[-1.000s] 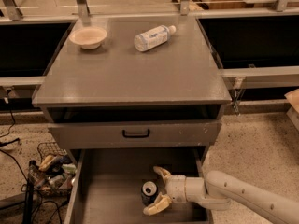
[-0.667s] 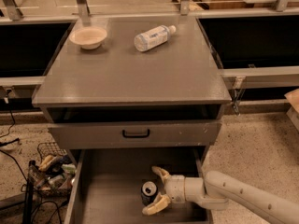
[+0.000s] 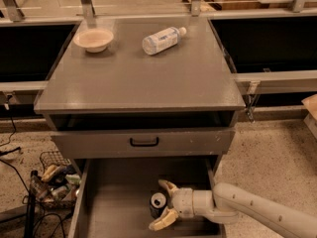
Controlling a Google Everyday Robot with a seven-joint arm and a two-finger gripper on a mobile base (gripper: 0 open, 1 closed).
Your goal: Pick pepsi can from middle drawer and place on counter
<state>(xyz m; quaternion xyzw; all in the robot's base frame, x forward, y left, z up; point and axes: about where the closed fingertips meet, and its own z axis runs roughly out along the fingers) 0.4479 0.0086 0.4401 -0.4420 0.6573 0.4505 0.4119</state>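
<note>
Little is changing since the earlier frames: the gripper (image 3: 156, 205) is staying in almost the same spot low in the middle drawer (image 3: 115, 197), and the pepsi can (image 3: 158, 201) is not shifting.

The arm is reaching in from 4 o'clock, wrist pointing toward 9 o'clock. The fingers (image 3: 165, 185) are spreading wide, one tip passing the can on its 12 o'clock side, the other on its 6 o'clock side. The can is sitting between them, just off the palm toward 9 o'clock. No contact is showing on either side.

The can is standing upright on the drawer floor, long axis vertical, so the fingers are bracketing its round wall crosswise.

Judgement: closing is looking like the next need, then a lift toward 12 o'clock onto the desk (image 3: 133, 78).

The can is reading as small and dark blue, its silver top and pull tab facing the camera.

The desk is also carrying a bowl (image 3: 93, 38) and a lying bottle (image 3: 163, 38) at its far end.
</note>
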